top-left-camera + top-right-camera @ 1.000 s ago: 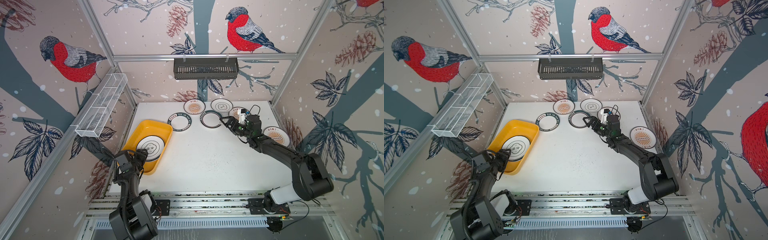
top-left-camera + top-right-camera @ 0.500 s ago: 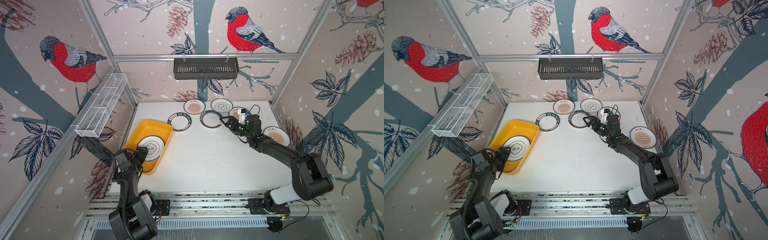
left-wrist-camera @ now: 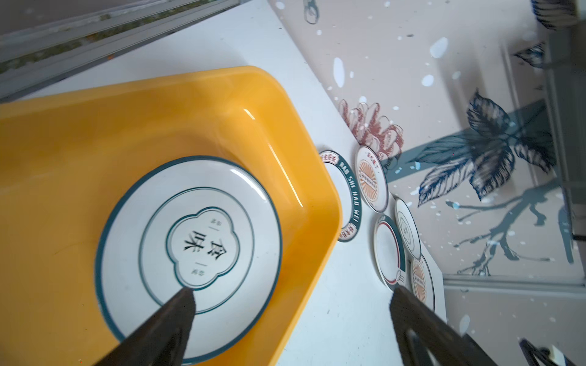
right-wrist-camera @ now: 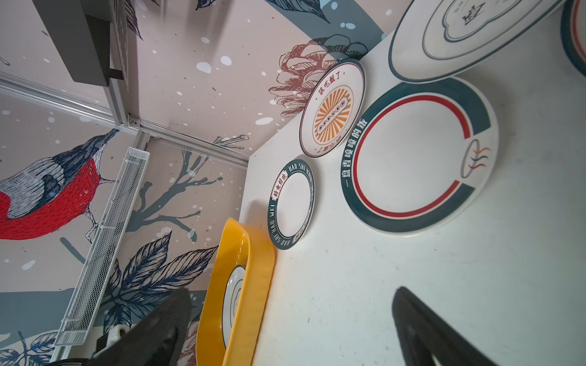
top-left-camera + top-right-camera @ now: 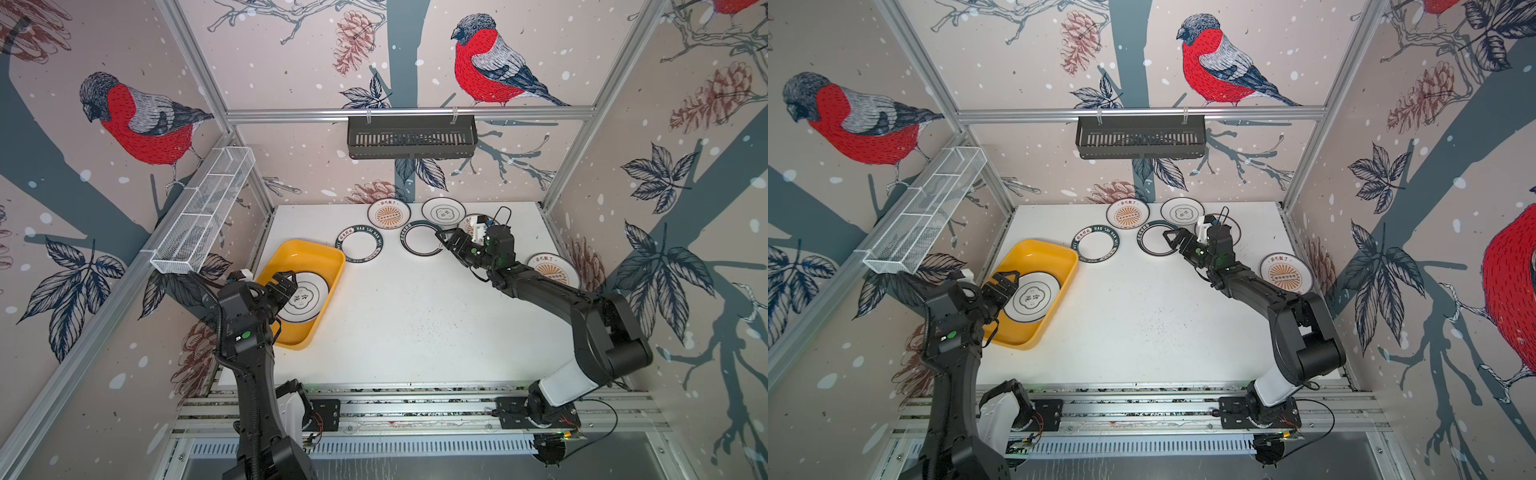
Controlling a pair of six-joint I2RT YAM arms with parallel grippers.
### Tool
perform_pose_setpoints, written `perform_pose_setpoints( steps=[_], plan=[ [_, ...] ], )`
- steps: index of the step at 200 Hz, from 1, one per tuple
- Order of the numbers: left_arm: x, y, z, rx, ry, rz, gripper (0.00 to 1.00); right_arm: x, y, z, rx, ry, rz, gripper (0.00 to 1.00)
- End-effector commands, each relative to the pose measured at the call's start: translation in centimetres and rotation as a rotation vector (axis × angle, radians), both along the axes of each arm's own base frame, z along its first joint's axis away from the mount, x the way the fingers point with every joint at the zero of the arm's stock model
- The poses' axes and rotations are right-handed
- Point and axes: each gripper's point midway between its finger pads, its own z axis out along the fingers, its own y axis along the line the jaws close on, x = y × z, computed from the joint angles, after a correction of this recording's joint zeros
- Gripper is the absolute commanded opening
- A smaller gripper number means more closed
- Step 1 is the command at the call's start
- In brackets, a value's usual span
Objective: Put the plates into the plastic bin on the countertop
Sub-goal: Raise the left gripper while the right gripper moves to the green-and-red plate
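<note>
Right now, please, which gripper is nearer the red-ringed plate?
Right. The right gripper is still short of the plate; the left gripper is over the bin.

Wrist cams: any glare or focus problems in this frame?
Left wrist view: bright glare streaks on the inner wall of the yellow plastic bin, a small one on the plate inside; left pincer fingers out of focus. Right wrist view: right pincer fingers likewise blurred, red-ringed plate sharp, no glare.
</note>
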Motion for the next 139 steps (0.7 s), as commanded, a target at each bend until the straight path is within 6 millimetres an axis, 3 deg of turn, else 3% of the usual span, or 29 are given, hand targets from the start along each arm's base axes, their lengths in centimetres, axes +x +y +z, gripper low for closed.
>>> perform_pose_setpoints(
  steps=[1, 26, 72, 139],
  plan=[
    [-0.2, -2.9, 1.4, 0.049, -0.029, -0.143, 0.96, 1.0, 0.4, 0.2, 0.014, 0.002, -0.009, 0.99],
    [-0.2, -7.3, 4.5, 0.023, -0.141, -0.349, 0.96, 2.1, 0.5, -0.4, 0.002, 0.022, -0.021, 0.99],
    [-0.4, -14.5, 11.0, 0.126, -0.356, -0.607, 0.96, 3.5, 1.5, -3.5, -0.005, 0.113, 0.012, 0.99],
    [3.5, -21.5, 12.9, 0.190, -0.388, -0.826, 0.96, 5.0, 1.4, -5.3, 0.010, 0.151, -0.040, 1.00]
  ],
)
